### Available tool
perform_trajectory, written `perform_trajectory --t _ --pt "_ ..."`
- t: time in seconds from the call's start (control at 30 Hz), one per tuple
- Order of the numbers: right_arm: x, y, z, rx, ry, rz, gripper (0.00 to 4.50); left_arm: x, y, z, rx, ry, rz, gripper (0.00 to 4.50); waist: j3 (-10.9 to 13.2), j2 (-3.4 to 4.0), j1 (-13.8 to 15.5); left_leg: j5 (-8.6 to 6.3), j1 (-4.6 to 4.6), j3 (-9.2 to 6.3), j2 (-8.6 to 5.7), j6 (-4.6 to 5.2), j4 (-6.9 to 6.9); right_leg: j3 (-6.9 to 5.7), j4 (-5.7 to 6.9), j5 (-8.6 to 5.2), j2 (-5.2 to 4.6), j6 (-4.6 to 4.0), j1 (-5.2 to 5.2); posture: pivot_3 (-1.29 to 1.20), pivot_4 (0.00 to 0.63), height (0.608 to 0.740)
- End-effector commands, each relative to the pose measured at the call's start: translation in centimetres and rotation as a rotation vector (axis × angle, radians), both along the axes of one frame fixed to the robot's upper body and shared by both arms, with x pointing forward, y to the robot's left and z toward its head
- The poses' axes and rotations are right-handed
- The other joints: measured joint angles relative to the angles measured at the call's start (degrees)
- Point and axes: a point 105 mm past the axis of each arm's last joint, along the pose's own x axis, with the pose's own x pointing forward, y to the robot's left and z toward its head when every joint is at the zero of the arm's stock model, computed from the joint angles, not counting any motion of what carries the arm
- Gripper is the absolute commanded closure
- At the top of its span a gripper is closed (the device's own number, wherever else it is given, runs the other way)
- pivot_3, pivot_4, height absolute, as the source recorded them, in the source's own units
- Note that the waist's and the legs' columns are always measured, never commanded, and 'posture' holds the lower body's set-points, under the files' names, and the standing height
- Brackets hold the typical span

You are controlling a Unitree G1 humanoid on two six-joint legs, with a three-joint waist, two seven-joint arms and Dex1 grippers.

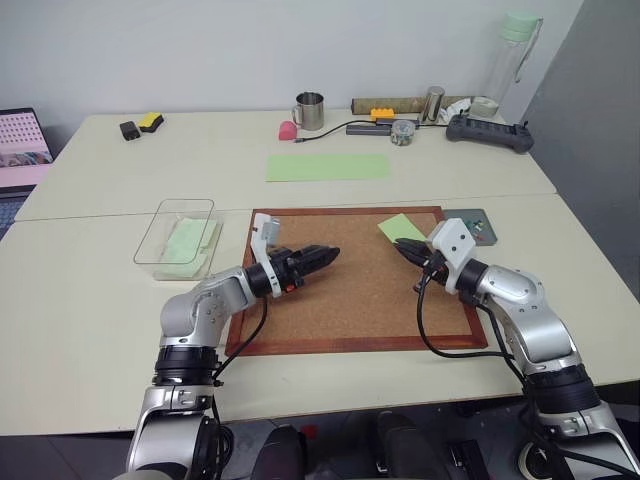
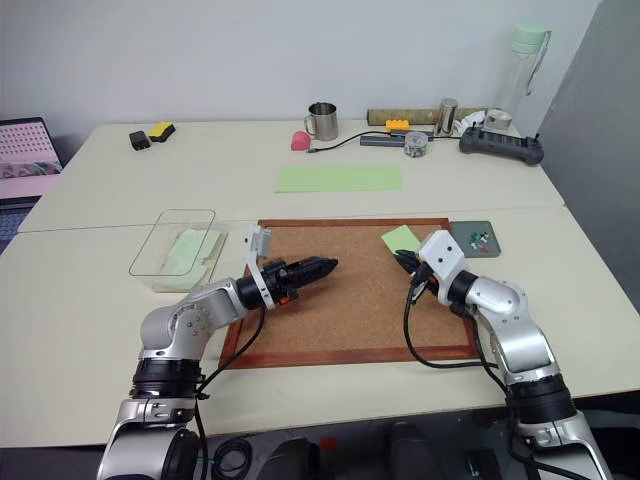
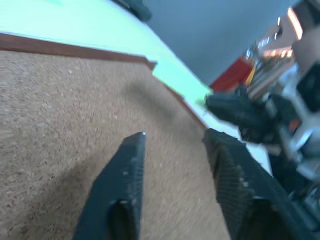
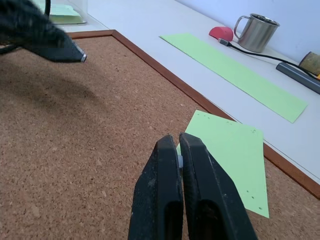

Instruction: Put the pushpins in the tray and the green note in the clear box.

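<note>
Two black-fingered grippers hover over the brown cork board point(image 1: 350, 290): left gripper point(image 3: 175, 145) spread and empty, right gripper point(image 4: 180, 142) pressed together, seemingly pinching a corner of the green note. From the left are the transparent rectangular plastic box point(image 1: 150, 240), pale-green paper note point(image 1: 401, 227) and dark-grey square tray point(image 1: 485, 218). A loose pinch might drop the note short of the clear box

Note point(image 1: 401, 227) in right gripper, clear box point(image 1: 172, 238) left, tray point(image 1: 485, 226) right
</note>
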Motion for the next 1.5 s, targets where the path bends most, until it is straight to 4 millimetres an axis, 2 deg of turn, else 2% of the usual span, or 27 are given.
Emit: perform_trajectory --t 0.03,0.2,0.23,0.3,0.43,0.9,1.07,1.5 --pt "-0.7 1.4 2.9 0.031 -0.140 0.030 4.50 -0.2 -1.2 2.1 -0.122 0.014 -0.003 1.54 0.01 -0.01 0.01 0.00 0.00 -0.01 0.00 0.00 0.00 0.00 0.00 0.00 0.00 0.00 0.00 0.00 0.150 0.740" --pt "-1.3 2.6 4.2 0.071 -0.202 0.037 4.50 -0.6 -2.4 2.8 -0.227 0.073 -0.004 0.63 0.01 -0.02 0.08 0.00 0.01 -0.01 0.00 -0.01 0.01 0.01 0.02 0.00 0.00 0.00 0.01 0.00 0.150 0.740" --pt "-1.4 2.9 4.4 0.081 -0.209 0.042 4.50 -0.6 -2.6 2.9 -0.242 0.084 -0.003 0.33 0.01 -0.02 0.09 0.00 0.01 -0.01 0.00 -0.02 0.01 0.01 0.02 0.00 0.00 0.00 0.01 0.00 0.150 0.740" --pt "-1.9 3.6 4.6 0.099 -0.217 0.059 4.50 -0.6 -3.0 3.2 -0.275 0.098 -0.003 0.07 0.01 -0.02 0.11 0.01 0.01 -0.02 0.00 -0.02 0.02 0.00 0.03 0.00 0.00 0.00 0.01 0.00 0.150 0.740" --pt "-2.6 4.4 4.8 0.116 -0.225 0.083 4.50 -1.0 -3.7 4.1 -0.365 0.128 -0.040 0.07 0.01 -0.02 0.26 0.01 0.01 -0.03 -0.01 -0.03 0.03 0.00 0.03 0.00 0.00 0.00 0.02 0.00 0.150 0.740" --pt "-4.1 7.1 5.8 0.133 -0.252 0.181 4.50 -0.1 -4.3 5.5 -0.412 0.120 -0.048 0.07 0.01 -0.02 0.53 0.01 0.00 -0.04 -0.04 -0.03 0.04 -0.02 0.00 0.00 -0.01 0.00 0.02 0.00 0.150 0.740" --pt "-4.2 7.1 5.7 0.123 -0.248 0.188 4.50 -0.4 -4.5 5.4 -0.389 0.103 -0.063 0.92 0.02 -0.04 0.58 0.01 -0.01 -0.05 -0.04 -0.04 0.04 -0.02 -0.01 0.00 -0.01 0.00 0.02 0.00 0.150 0.740" --pt "-4.2 6.9 5.5 0.122 -0.239 0.185 4.50 -0.6 -4.4 5.3 -0.377 0.091 -0.076 3.46 0.02 -0.04 0.60 0.01 0.00 -0.05 -0.04 -0.03 0.04 -0.02 -0.01 0.00 -0.01 0.00 0.02 0.00 0.150 0.740"
